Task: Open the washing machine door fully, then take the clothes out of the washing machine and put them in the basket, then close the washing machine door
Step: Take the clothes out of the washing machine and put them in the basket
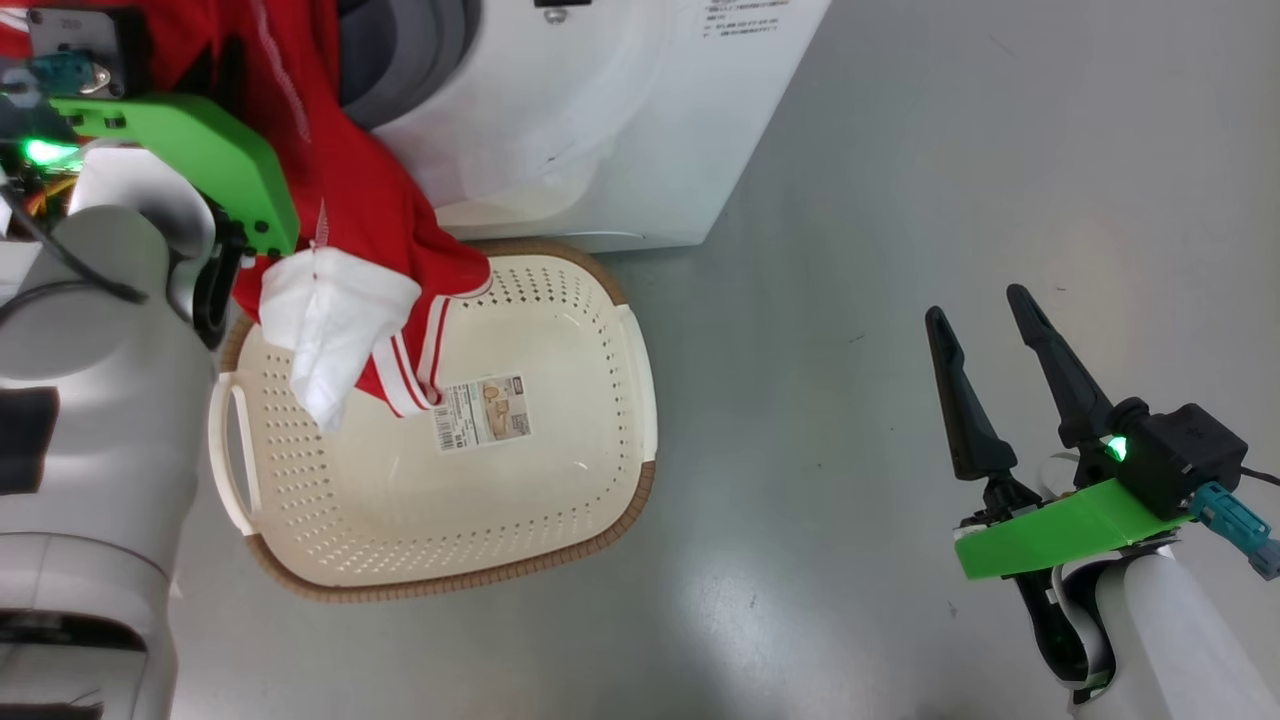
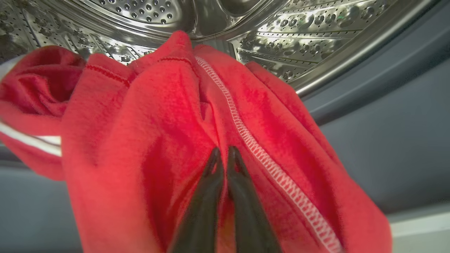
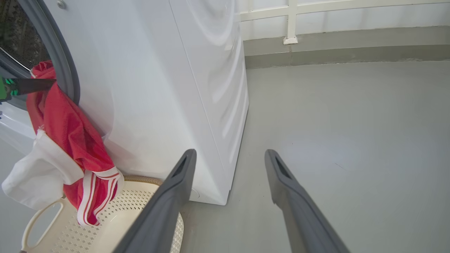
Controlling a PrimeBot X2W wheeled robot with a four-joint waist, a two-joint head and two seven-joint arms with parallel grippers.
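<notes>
Head view, read left to right. At 10 o'clock the clothes [image 1: 350,200] hang as one red garment out of the mouth of the washing machine [image 1: 600,120]. A white cuff [image 1: 320,330] and a striped hem dangle over the 11 o'clock corner of the basket [image 1: 520,500], which stands on the floor [image 1: 850,250] just in front of the machine. At 4 o'clock my right gripper [image 1: 977,305] sits well apart from the basket, fingers spread and holding nothing.

Left wrist view. My left gripper [image 2: 222,153] is pinched on a fold of the red cloth, just beside a white-stitched seam [image 2: 246,133]. The steel drum [image 2: 281,35] arches from 10 to 2 o'clock, and the grey gasket [image 2: 386,105] lies at 3 o'clock.

Right wrist view. The garment drapes over the gasket lip at 9 o'clock. I cannot tell whether its hem touches the basket's bottom.

Handling, as I judge it: the cloth is light, soft and limp, so it will trail and stretch rather than lift as one body, and it may drag on the rubber lip. A bunched fold near the seam gives a surer hold than a single layer. The loose cuff needs steering inside the rim.
</notes>
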